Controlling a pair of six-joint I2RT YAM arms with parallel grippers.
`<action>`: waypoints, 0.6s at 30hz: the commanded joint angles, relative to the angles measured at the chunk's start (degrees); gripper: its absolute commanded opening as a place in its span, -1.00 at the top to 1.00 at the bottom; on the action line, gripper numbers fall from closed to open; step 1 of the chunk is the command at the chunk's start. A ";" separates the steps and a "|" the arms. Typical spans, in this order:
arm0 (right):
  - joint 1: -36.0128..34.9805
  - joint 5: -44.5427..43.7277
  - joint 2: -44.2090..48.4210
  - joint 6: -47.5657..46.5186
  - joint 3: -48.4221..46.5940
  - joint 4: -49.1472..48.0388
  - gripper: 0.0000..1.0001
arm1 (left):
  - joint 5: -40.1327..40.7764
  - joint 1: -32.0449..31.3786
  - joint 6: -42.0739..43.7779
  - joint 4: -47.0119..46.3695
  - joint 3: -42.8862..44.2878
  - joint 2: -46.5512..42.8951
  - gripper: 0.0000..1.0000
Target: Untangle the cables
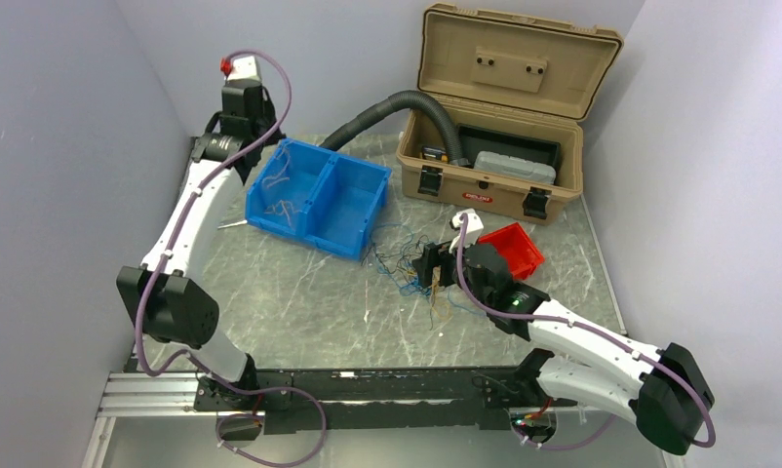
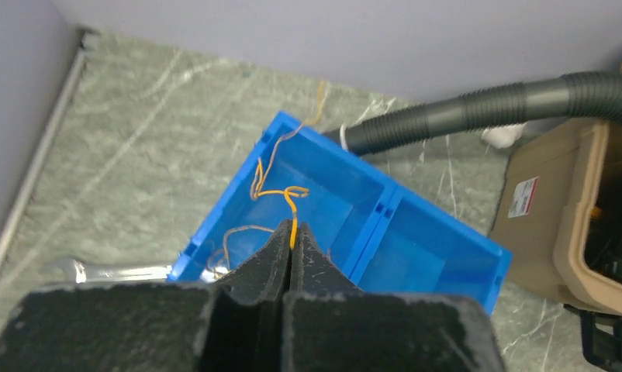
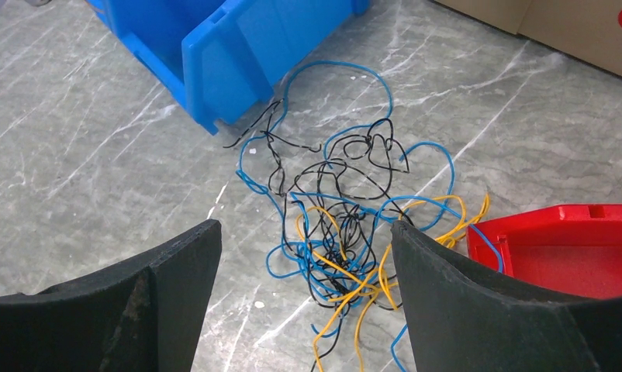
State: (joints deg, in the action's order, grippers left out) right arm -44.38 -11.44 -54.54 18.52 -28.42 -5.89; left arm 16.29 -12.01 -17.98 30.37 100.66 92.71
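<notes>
A tangle of thin blue, black and yellow cables (image 3: 347, 232) lies on the marble table, between the blue bin and the red tray; it also shows in the top view as the cables (image 1: 405, 261). My right gripper (image 3: 304, 232) hovers just above the tangle, open wide, with nothing between its fingers. My left gripper (image 2: 292, 236) is shut on one yellow cable (image 2: 292, 208), which dangles over the left compartment of the blue bin (image 2: 385, 198). A few more loose yellow cables (image 2: 242, 231) lie in that compartment.
The blue two-compartment bin (image 1: 333, 171) stands at the back left. A red tray (image 1: 512, 249) sits right of the tangle. An open tan toolbox (image 1: 494, 156) with a black corrugated hose (image 1: 387, 107) stands behind. A wrench (image 2: 114, 271) lies left of the bin.
</notes>
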 commanded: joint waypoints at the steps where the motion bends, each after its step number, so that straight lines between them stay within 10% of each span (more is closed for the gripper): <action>1: -0.07 -0.45 1.34 -0.86 -2.30 0.41 -0.66 | -3.86 3.02 -7.70 -6.52 -10.87 -5.76 1.00; 18: 0.08 0.81 -0.25 -0.95 -3.88 0.70 -0.66 | -3.30 4.41 -8.52 -10.50 -26.51 -3.33 1.00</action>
State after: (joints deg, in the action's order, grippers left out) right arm -44.38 -11.35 -54.78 18.17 -29.58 -4.99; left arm 11.84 -7.49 -26.22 22.00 73.58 87.88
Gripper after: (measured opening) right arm 0.826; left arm 0.012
